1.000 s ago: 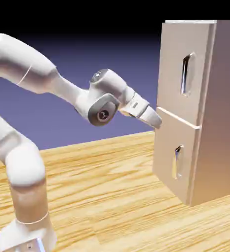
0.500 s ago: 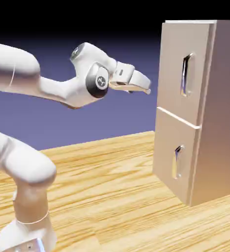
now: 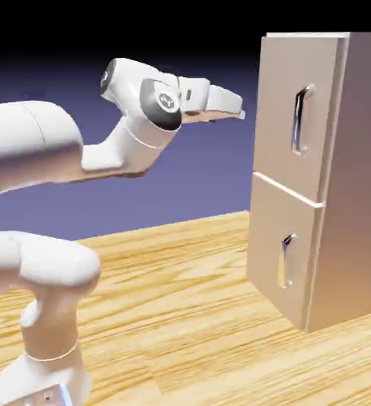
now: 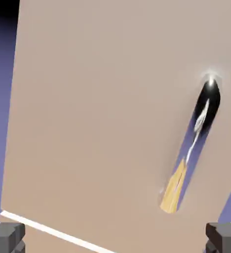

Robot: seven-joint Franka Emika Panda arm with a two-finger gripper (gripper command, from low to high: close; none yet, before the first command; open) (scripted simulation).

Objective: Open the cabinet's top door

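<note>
The big tan cabinet (image 3: 315, 178) is standing on the right side of the wooden table (image 3: 181, 317), and both of its doors are sitting shut and flat. The top door (image 3: 296, 103) is taking up the upper part of the front, and its long shiny handle (image 3: 300, 119) is running straight up and down on it. The smaller bottom door (image 3: 280, 254) is sitting right under it, with its own short handle (image 3: 286, 260). The white robot arm (image 3: 54, 151) is reaching up from the left, and its gripper (image 3: 238, 111) is pointing sideways at the top door, level with the upper part of the long handle. The gripper is hanging in the air a little way to the left of the door, touching nothing. Its two fingers are standing wide apart and holding nothing. In the hand view, the grey fingertips (image 4: 6, 238) are peeking up at the two bottom corners, the top door (image 4: 102, 113) is filling nearly the whole picture, and the shiny handle (image 4: 194, 143) is showing over on the right side.
</note>
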